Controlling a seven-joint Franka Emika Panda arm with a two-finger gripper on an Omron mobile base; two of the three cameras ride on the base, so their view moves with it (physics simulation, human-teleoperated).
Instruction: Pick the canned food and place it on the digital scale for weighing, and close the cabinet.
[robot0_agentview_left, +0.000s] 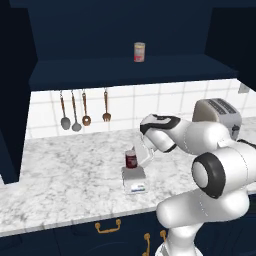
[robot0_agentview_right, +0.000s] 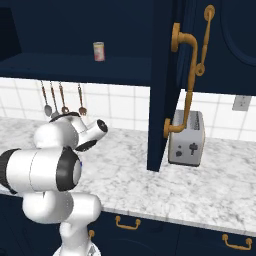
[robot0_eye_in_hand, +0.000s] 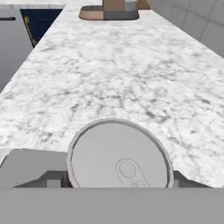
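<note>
white arm (robot0_agentview_left: 200, 140) bent low and forward, tool (robot0_agentview_left: 137, 159) down, jaw state unclear

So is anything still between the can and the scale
Nothing visible. The can already stands upright on the scale, with the gripper right beside it. The cabinet door hangs open.

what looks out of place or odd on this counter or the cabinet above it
The cabinet door hangs wide open over the counter, edge-on beside the toaster. Otherwise tidy: the canned food stands upright on the digital scale, and a taller can sits upright on the shelf. Nothing spilled.
</note>
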